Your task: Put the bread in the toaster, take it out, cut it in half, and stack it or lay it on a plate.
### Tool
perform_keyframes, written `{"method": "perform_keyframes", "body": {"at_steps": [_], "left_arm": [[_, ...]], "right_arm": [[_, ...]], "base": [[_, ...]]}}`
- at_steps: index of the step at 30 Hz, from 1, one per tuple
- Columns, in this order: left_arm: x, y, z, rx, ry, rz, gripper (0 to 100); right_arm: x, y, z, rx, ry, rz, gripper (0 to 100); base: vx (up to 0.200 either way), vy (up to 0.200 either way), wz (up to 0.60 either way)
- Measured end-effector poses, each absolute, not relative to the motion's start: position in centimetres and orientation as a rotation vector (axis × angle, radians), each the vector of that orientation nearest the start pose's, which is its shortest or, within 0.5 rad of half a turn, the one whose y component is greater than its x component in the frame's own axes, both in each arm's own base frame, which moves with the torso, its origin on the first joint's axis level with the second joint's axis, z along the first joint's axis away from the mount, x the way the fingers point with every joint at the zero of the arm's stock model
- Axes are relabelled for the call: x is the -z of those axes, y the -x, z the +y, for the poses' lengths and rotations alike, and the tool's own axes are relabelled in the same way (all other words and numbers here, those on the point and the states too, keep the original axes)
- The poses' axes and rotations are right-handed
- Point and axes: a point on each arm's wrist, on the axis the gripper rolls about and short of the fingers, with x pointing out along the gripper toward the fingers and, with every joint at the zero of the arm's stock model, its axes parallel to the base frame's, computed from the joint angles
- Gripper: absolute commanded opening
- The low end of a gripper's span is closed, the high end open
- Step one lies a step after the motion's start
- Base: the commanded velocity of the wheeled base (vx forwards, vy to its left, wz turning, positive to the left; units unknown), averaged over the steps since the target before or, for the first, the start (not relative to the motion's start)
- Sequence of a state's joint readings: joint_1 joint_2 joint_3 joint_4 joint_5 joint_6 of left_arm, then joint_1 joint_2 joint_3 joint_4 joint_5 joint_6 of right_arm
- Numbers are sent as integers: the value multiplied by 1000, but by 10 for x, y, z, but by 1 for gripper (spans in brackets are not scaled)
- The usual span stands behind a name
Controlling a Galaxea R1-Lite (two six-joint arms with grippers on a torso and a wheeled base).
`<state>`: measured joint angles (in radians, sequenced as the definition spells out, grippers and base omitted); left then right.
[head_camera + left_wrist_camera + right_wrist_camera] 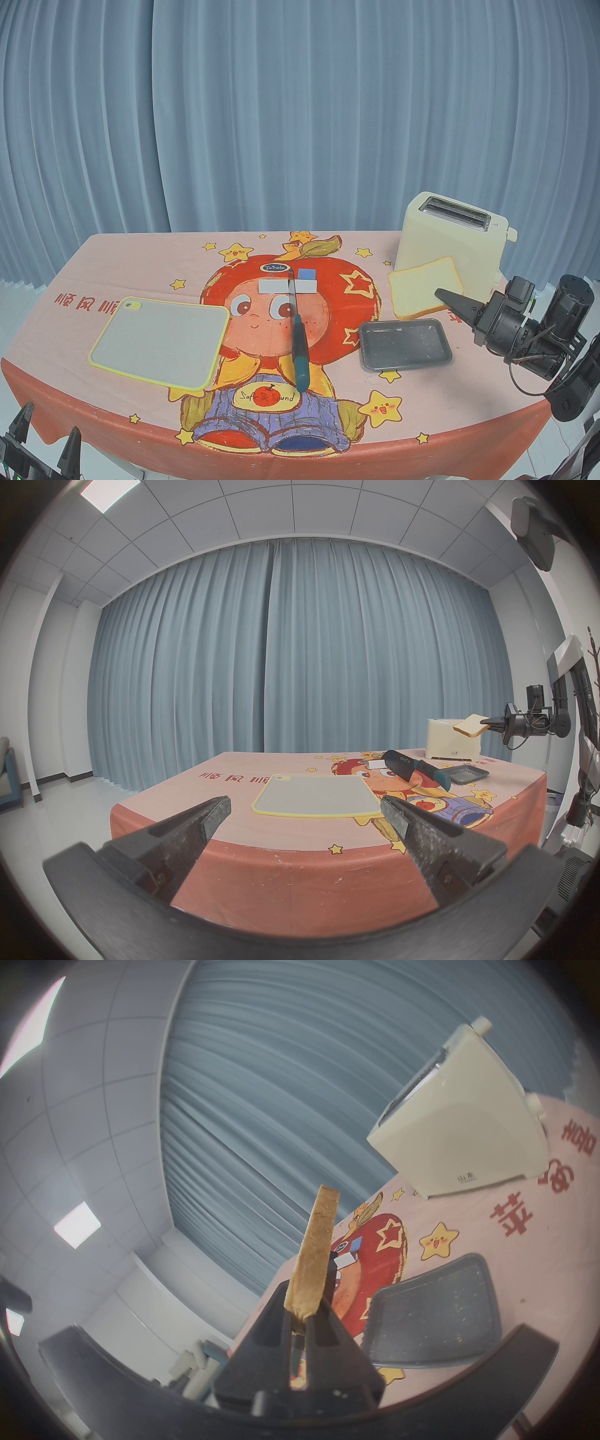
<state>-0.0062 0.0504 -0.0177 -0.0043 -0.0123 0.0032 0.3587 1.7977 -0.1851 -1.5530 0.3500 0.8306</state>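
A slice of bread hangs in the air in front of the cream toaster, pinched at one corner by my right gripper. In the right wrist view the bread stands edge-on between the shut fingers, with the toaster beyond. The dark grey plate lies on the table under the bread. A knife with a teal handle lies mid-table, and a grey cutting board with a yellow rim lies at the left. My left gripper is open, low off the table's front left corner.
The table carries a pink cartoon cloth. Two small white and blue blocks prop the knife blade. Blue curtains hang behind the table. The toaster's slot faces up at the back right.
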Motion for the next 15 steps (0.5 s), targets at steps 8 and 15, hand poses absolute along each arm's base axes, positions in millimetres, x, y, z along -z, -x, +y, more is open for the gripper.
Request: {"method": "perform_keyframes", "body": {"at_steps": [8,15], "left_arm": [[-82,20,0,18,-3,28,100],[-82,20,0,18,-3,29,100]], "right_arm": [[-100,-209,86,-632,-545,306,0],[-94,-200,83,-625,-412,297,0]], "base": [[0,0,0],[0,0,0]]}}
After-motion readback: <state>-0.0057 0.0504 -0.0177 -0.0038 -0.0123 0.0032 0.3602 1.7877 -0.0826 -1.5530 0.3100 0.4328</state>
